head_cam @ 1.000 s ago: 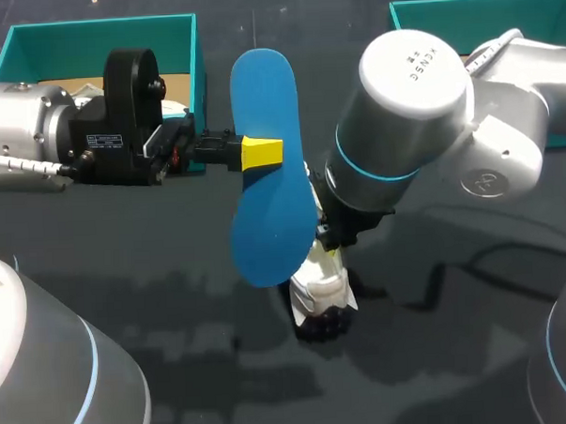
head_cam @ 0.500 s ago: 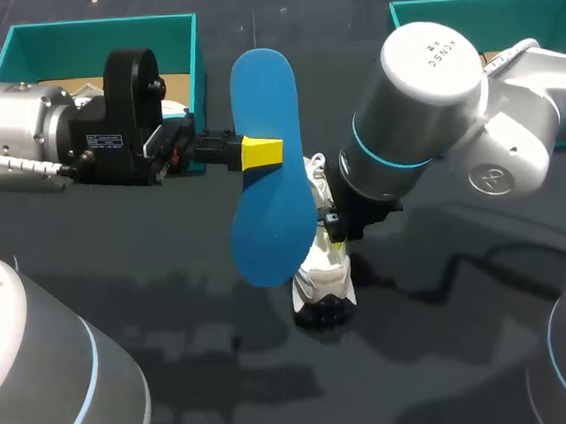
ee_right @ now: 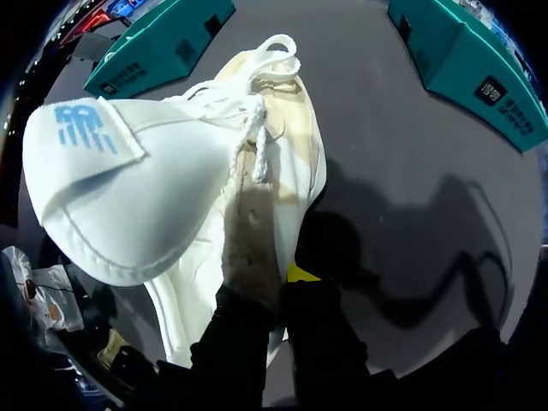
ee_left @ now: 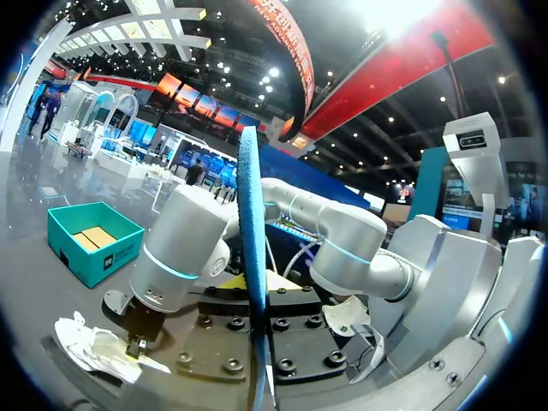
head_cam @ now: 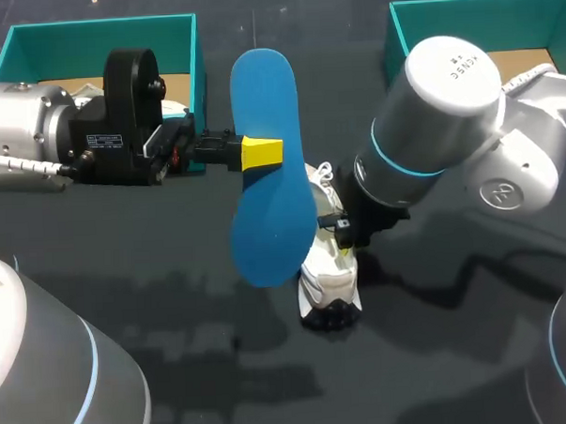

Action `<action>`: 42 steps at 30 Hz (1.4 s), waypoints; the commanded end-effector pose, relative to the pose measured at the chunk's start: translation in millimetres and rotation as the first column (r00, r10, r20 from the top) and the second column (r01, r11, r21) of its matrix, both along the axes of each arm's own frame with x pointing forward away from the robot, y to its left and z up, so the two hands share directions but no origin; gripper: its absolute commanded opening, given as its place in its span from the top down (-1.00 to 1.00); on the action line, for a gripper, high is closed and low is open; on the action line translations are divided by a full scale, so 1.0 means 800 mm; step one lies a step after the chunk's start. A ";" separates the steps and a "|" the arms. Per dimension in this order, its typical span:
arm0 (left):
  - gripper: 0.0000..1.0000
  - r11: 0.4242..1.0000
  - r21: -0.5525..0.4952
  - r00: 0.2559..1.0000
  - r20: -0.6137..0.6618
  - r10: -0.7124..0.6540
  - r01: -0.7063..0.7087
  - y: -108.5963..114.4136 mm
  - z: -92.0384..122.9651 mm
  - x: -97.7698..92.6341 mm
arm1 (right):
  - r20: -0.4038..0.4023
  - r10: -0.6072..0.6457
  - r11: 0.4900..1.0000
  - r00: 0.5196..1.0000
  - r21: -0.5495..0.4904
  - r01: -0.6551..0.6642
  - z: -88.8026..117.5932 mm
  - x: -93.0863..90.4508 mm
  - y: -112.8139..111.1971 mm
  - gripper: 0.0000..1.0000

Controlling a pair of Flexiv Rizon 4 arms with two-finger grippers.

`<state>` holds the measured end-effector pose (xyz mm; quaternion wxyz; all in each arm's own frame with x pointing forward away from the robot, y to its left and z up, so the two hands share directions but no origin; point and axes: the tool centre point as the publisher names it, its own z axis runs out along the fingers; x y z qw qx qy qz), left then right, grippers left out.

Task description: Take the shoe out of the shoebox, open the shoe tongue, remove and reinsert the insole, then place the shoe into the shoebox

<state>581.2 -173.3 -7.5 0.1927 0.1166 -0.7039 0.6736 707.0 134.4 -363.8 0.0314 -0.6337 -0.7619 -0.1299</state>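
Done already, judging by the scene: taken the shoe [head_cam: 328,276] out of the teal shoebox [head_cam: 97,49], opened the tongue [ee_right: 111,197], pulled out the blue insole [head_cam: 269,222]. Holding the insole upright over the worktop's middle, left jaws clamped on its edge. Gripping the shoe just beside it, right jaws seemingly closed on its side wall. Left to do: put the insole back in, return the shoe to the shoebox.

Overhead light, fairly even; dark table [head_cam: 177,367] reads dim. Soft arm shadows lie on it near the shoe [head_cam: 330,283]. Strong lamp glare in left wrist view; pale sheen on right arm [head_cam: 447,92].
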 end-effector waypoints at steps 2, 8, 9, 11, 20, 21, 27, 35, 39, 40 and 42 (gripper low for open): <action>1.00 1.000 -0.001 1.000 0.000 -0.001 0.001 -0.002 -0.001 0.001 | -0.014 0.013 0.999 1.000 0.032 -0.013 -0.011 0.003 -0.004 1.00; 1.00 1.000 -0.001 1.000 0.000 -0.001 0.001 -0.002 -0.001 0.001 | -0.027 0.027 0.999 0.999 0.047 -0.026 -0.018 0.005 -0.005 1.00; 1.00 1.000 -0.001 1.000 0.000 -0.001 0.001 -0.002 -0.001 0.001 | -0.036 0.025 0.999 0.999 0.047 -0.024 -0.019 0.005 -0.005 1.00; 1.00 1.000 -0.001 1.000 0.000 -0.001 0.001 -0.002 -0.001 0.001 | -0.049 0.017 0.999 0.999 0.050 -0.014 -0.022 0.006 -0.005 1.00; 1.00 1.000 -0.001 1.000 0.000 -0.001 0.001 -0.002 -0.001 0.001 | -0.066 0.005 0.998 0.998 0.063 0.000 -0.025 0.007 -0.002 0.22; 1.00 1.000 -0.001 1.000 0.000 -0.001 0.001 -0.002 -0.001 0.001 | -0.066 0.004 0.998 0.998 0.064 0.001 -0.025 0.007 -0.002 0.18; 1.00 1.000 -0.001 1.000 0.000 -0.001 0.001 -0.002 -0.001 0.001 | -0.066 0.000 0.998 0.998 0.068 0.005 -0.022 0.004 -0.003 -0.12; 1.00 1.000 -0.001 1.000 0.000 -0.001 0.001 -0.002 -0.001 0.001 | -0.024 0.002 0.993 1.000 0.117 0.001 0.013 -0.005 -0.002 -1.00; 1.00 1.000 -0.001 1.000 0.000 -0.001 0.001 -0.002 -0.001 0.001 | -0.009 0.047 0.979 0.999 0.199 -0.044 0.044 -0.011 -0.014 -1.00; 1.00 1.000 -0.001 1.000 0.000 -0.001 0.001 -0.002 -0.001 0.001 | 0.015 0.089 0.966 0.996 0.244 -0.089 0.052 -0.012 -0.019 -1.00; 1.00 1.000 -0.001 1.000 0.000 -0.001 0.001 -0.002 -0.001 0.001 | 0.021 0.150 0.949 0.988 0.279 -0.150 0.060 -0.010 -0.023 -1.00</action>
